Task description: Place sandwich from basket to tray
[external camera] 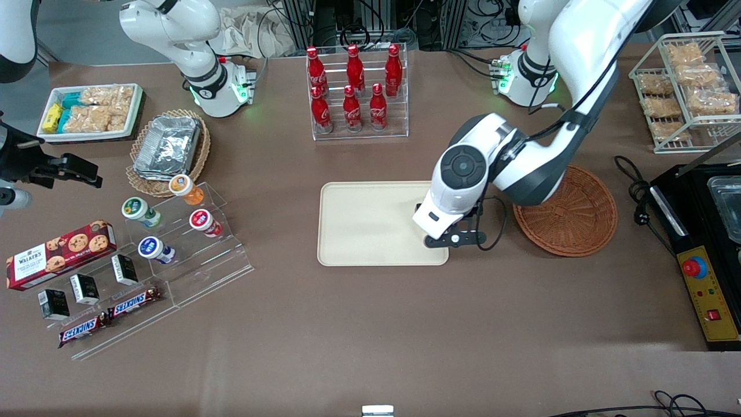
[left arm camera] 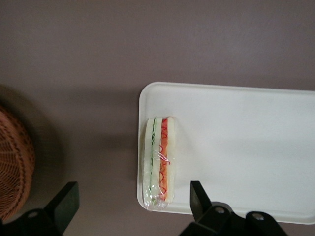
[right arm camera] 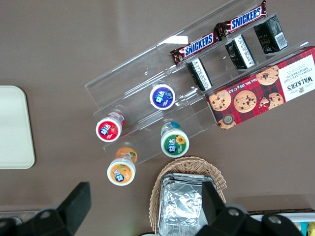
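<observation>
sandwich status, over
Claw open, above the tray's basket-side edge. Sandwich released, lying on the tray by its rim. Basket empty. Nothing in the way.

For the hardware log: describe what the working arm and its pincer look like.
The working left arm has glossy white rounded shells with dark grey joint sections and a round dark grey cap on the wrist housing. A black cable runs along it, and green lights glow at its base. Its pincer, over the tray edge nearest the basket, is black, with two flat matte fingers standing apart.
</observation>
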Action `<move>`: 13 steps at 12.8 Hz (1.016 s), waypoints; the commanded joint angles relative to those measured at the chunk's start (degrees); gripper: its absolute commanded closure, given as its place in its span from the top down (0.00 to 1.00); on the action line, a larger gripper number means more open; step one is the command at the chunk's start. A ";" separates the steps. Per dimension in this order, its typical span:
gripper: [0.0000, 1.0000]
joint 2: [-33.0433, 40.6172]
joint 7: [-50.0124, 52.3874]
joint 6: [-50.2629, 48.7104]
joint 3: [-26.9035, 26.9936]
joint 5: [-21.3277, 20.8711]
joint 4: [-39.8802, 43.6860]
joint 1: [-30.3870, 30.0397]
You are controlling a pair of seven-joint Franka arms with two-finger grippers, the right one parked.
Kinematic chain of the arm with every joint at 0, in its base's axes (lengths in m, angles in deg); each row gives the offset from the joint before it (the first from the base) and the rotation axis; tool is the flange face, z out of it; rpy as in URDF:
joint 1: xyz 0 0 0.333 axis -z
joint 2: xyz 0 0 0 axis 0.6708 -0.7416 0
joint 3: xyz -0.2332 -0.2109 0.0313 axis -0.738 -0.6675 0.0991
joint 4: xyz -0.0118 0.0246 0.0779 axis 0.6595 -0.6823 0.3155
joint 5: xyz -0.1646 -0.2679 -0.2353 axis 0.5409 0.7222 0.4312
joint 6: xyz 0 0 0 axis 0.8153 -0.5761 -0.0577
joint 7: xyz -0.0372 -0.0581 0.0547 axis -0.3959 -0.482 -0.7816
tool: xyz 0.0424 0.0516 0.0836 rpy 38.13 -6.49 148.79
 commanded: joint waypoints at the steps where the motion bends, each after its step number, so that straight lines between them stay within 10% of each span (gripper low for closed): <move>1: 1.00 6.43 -0.82 -1.59 -0.51 3.78 0.15 -5.05; 8: 1.00 18.92 -25.30 -9.58 -0.07 16.09 0.15 -21.39; 13: 1.00 26.48 -28.16 -12.22 10.62 19.00 -0.37 -18.10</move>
